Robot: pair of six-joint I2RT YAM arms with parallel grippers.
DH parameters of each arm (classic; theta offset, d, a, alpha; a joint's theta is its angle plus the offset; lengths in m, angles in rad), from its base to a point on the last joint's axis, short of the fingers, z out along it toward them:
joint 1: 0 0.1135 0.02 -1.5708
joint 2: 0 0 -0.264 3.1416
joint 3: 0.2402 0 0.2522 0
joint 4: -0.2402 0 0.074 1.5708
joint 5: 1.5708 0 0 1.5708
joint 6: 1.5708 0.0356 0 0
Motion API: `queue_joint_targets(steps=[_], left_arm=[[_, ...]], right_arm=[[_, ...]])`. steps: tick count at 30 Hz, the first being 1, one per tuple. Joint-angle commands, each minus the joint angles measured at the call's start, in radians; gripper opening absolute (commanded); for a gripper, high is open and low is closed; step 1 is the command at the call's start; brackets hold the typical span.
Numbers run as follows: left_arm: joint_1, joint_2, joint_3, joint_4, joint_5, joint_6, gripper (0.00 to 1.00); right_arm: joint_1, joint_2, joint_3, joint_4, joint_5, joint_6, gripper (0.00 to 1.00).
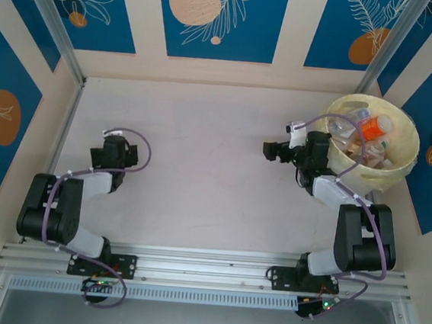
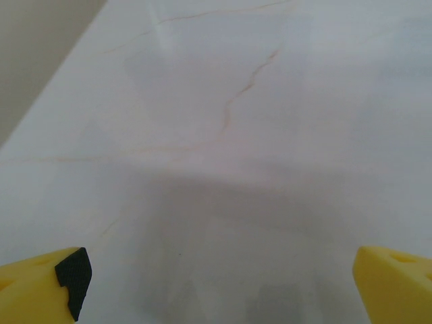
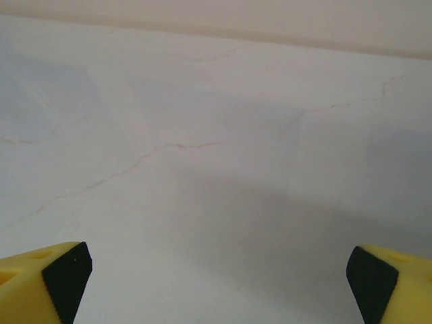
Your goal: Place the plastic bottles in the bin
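Well, from the top camera, the bin (image 1: 410,150) sits at the far right of the surface (image 1: 202,145). The bottles (image 1: 349,133) lie in a jumble inside it, pointing every which way. One orange bottle (image 1: 372,129) rests on top of the pile, tipped on its side. Every bottle I can see is in the bin. The right end effector (image 1: 272,150) points left, away from the bin, so the bin is behind it and just beside the right arm. The left end effector (image 1: 116,151) is well apart from the bin, over on the left side. So the right arm is the nearer one by far. I think the job is about done, with nothing left on the surface to reach for.

From the left wrist camera, the yellow left fingers (image 2: 47,287) sit at the two bottom corners, spread wide. Nothing is between them but the pale surface with its thin brown lines.

From the right wrist camera, it is much the same. The right fingers (image 3: 54,277) are spread wide and hold nothing, over the bare pale surface.
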Motion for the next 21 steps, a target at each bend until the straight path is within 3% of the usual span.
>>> queue_joint_targets(steps=[1, 3, 5, 9, 14, 17, 18, 21], left_arm=[[0.006, 0.016, 0.004, 0.149, 0.185, 0.088, 1.0], [-0.004, 0.011, -0.102, 0.344, 0.273, 0.129, 1.0], [-0.005, 0.064, -0.198, 0.582, 0.286, 0.14, 1.0], [-0.028, 0.048, -0.153, 0.461, 0.109, 0.102, 1.0], [-0.033, 0.047, -0.156, 0.467, 0.105, 0.103, 1.0], [-0.034, 0.046, -0.158, 0.473, 0.109, 0.104, 1.0], [-0.032, 0.045, -0.16, 0.473, 0.111, 0.104, 1.0], [-0.034, 0.046, -0.159, 0.473, 0.128, 0.111, 1.0]], right_arm=[[-0.068, 0.042, -0.084, 0.068, -0.066, 0.048, 0.99], [-0.091, 0.041, -0.12, 0.135, -0.094, 0.067, 0.99], [-0.102, 0.037, -0.154, 0.19, -0.107, 0.074, 0.99], [-0.101, 0.042, -0.227, 0.323, -0.103, 0.074, 0.99], [-0.099, 0.085, -0.368, 0.623, -0.029, 0.107, 0.99], [-0.095, 0.083, -0.327, 0.536, -0.039, 0.095, 0.99], [-0.093, 0.078, -0.278, 0.426, -0.02, 0.096, 0.99], [-0.086, 0.082, -0.271, 0.421, 0.073, 0.126, 0.99]])
